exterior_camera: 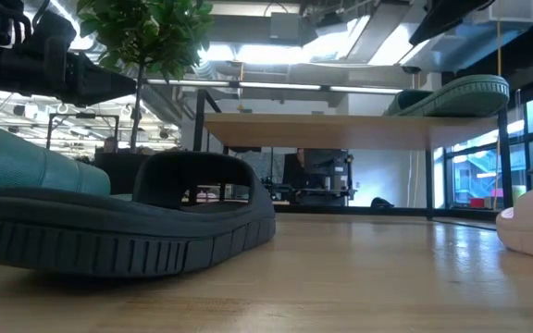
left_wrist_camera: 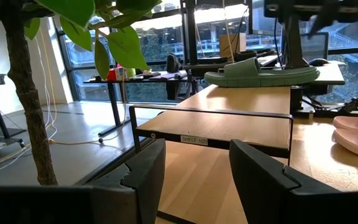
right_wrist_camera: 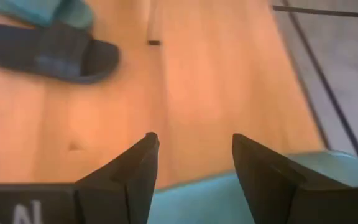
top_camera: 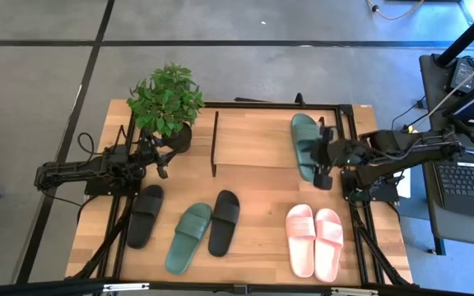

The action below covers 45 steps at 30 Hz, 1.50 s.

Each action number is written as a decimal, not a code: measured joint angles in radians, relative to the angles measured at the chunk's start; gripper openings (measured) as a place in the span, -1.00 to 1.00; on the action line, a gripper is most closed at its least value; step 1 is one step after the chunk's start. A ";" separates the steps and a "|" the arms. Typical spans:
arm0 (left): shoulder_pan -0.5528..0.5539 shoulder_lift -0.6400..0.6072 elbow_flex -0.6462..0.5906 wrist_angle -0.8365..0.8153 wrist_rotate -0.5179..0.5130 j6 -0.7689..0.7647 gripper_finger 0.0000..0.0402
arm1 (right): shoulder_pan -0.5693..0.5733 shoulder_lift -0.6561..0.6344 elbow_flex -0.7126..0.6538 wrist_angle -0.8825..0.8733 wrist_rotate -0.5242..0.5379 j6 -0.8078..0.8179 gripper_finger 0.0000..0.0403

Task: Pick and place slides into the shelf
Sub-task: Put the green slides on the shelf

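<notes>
Grey floor surrounded a light wooden table [top_camera: 253, 238] with visible grain. From left to right on it, seen from above: the left gripper [top_camera: 162, 167], fingers spread and holding nothing, sat beside a leafy potted plant [top_camera: 167, 103]; a black slide [top_camera: 145, 215], a dark green slide [top_camera: 188, 237] and a second black slide [top_camera: 224, 222] lay in front; the shelf [top_camera: 257, 138], a pale board on thin black metal frames, stood behind them; a pale pink pair [top_camera: 314, 239] lay side by side at the right. On the shelf's right end rested the other green slide [top_camera: 306, 145], sole down, ribbed along its edge. The right gripper [top_camera: 322, 154] hovered just beside it, fingers spread, gripping nothing. Only the level view showed the black slide's ridged sole [exterior_camera: 118, 248]; only the left wrist view showed a label [left_wrist_camera: 194, 140] on the shelf edge.
</notes>
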 joint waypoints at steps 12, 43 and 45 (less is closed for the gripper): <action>0.000 0.000 0.000 0.000 0.000 -0.015 -0.15 | 0.233 0.238 -0.001 0.176 0.001 0.162 0.02; -0.018 0.000 0.000 0.074 0.311 -0.095 -0.15 | 0.490 0.636 -0.041 0.499 0.147 0.239 0.02; -0.042 0.000 0.000 0.111 0.377 -0.057 -0.15 | 0.497 0.622 -0.095 0.534 0.171 0.248 0.02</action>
